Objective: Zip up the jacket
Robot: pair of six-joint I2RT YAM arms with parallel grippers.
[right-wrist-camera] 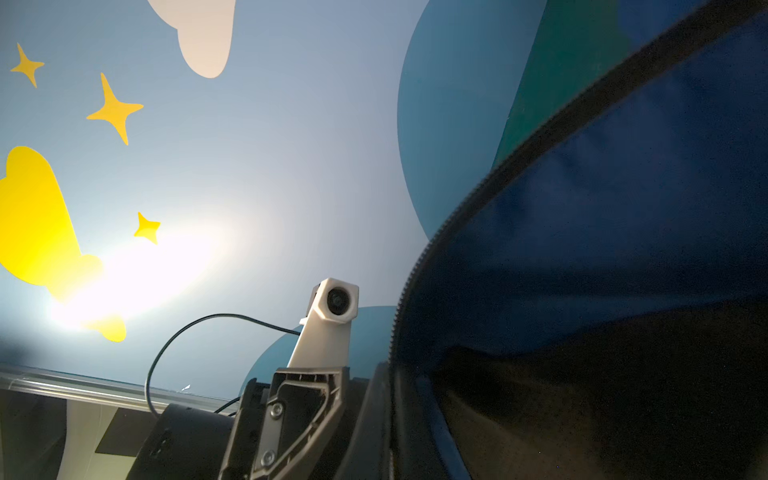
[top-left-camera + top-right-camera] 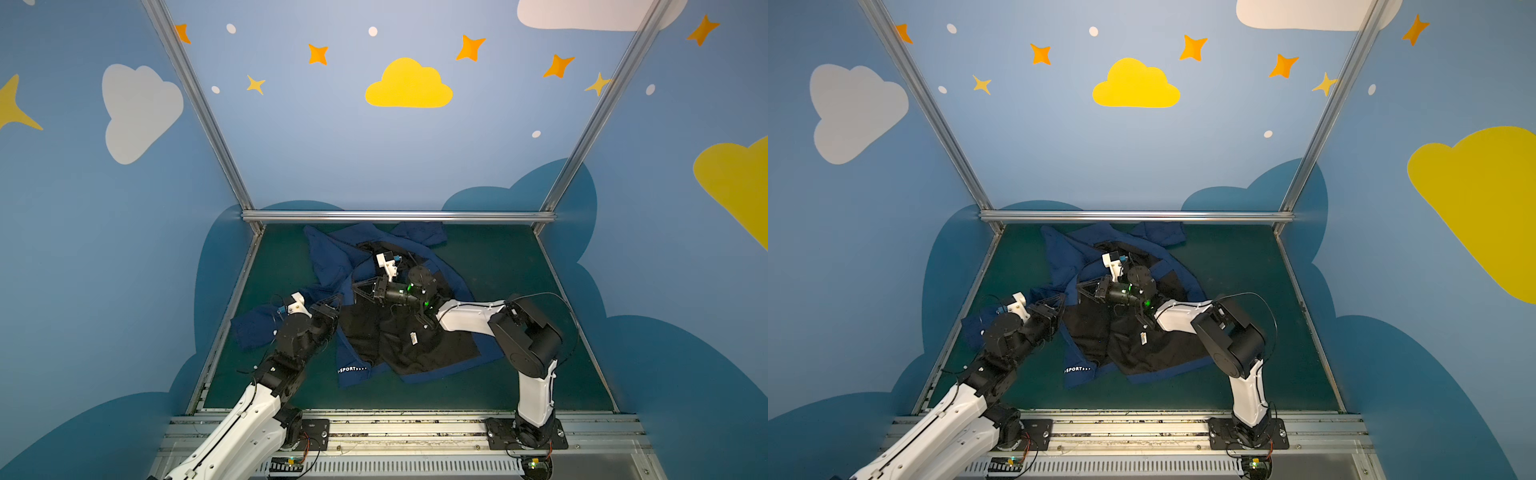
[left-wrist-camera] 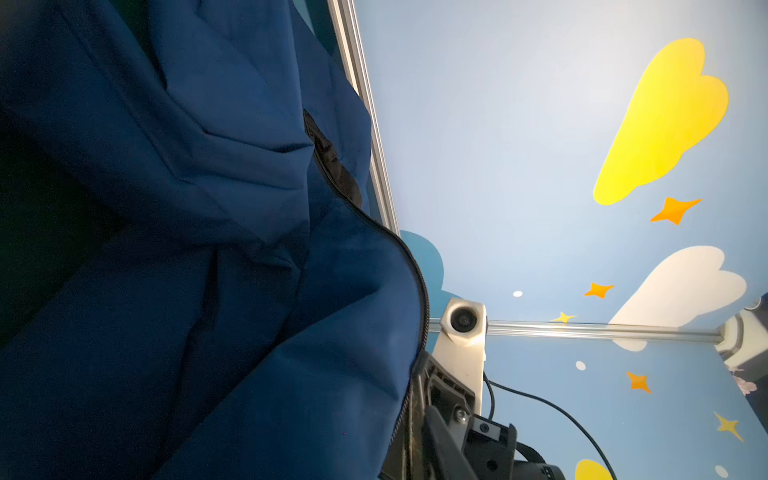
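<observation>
I am looking at the jacket (image 2: pixel 328 257) lying crumpled across the middle of the worktop (image 2: pixel 519 291), opened out so its black lining (image 2: pixel 374 336) is facing up. Blue fabric is reaching the worktop's far edge and one sleeve (image 2: pixel 253 328) is trailing toward the worktop's left edge. The white SPORT lettering (image 2: pixel 352 369) is sitting on the hem nearest the worktop's front edge, and a small white tag (image 2: pixel 413 338) is showing on the lining. In both top views the two arms are facing each other nose to nose over the middle of the worktop. The right pincer (image 2: pixel 355 287) is coming in from the worktop's right side and clamping the zip edge (image 3: pixel 422 291); in the left wrist view I am seeing those dark teeth running straight down into it. The left pincer (image 2: pixel 340 298) is sitting just beside it at the same raised fold, but I am not able to tell whether its jaws are parted or pressed together
</observation>
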